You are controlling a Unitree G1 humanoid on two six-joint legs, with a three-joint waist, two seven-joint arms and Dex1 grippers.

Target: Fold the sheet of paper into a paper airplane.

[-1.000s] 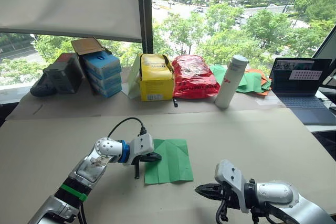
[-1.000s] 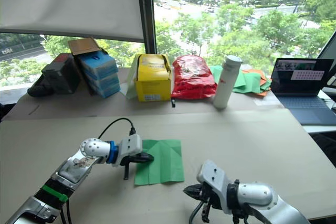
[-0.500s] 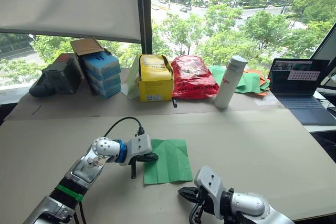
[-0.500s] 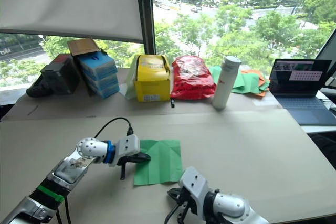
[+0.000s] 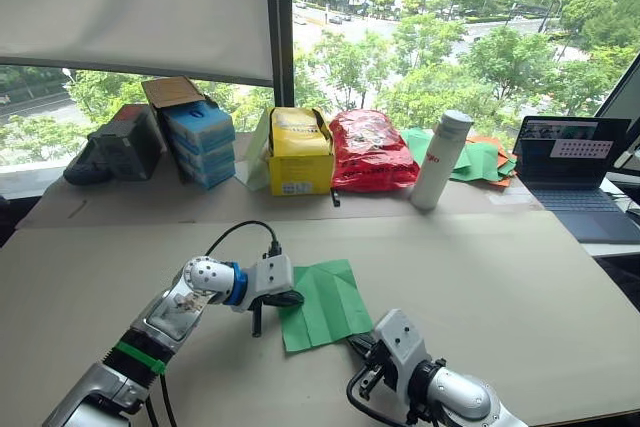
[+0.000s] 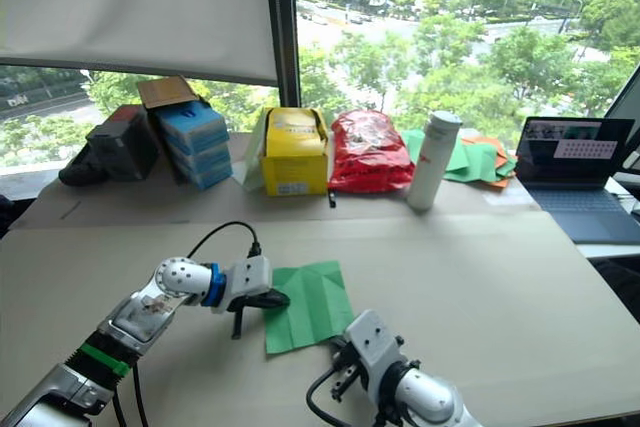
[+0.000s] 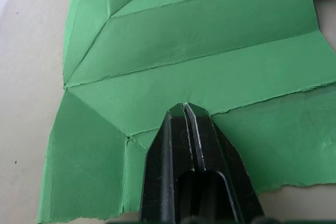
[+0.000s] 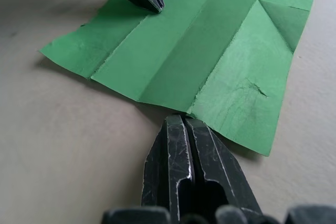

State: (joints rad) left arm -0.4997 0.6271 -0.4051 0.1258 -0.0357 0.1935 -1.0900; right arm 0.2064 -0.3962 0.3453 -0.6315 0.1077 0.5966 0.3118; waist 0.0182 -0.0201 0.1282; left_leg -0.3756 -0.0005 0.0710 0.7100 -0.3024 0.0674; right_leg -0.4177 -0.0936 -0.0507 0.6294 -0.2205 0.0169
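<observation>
The sheet of paper (image 5: 322, 303) lies flat and unfolded on the tan table (image 5: 500, 277), near the front edge, between my two arms. It is bright green, roughly square, with long parallel creases across it and short diagonal creases meeting at one end. One edge looks a little ragged in the left wrist view.

My left gripper (image 7: 186, 109) has its two black fingers pressed together, nothing between them. The closed tip sits on top of the sheet, just in from the sheet's left edge, pressing near one of the long creases. In the left eye view the same gripper (image 5: 288, 299) meets the paper at its left side.

My right gripper (image 8: 184, 121) is also pinched closed, holding nothing. Its tip is right at the near edge of the sheet, at table level where one crease reaches that edge; I cannot tell whether it touches the paper or stops just short. In the right eye view it sits just below the sheet's near right corner.

Along the window at the far side of the table: a stack of blue boxes (image 5: 198, 137), a yellow box (image 5: 299, 152), a red bag (image 5: 368, 150), a white bottle (image 5: 441, 159) standing upright, a pile of green and orange sheets (image 5: 480, 155), and an open laptop (image 5: 575, 157).
</observation>
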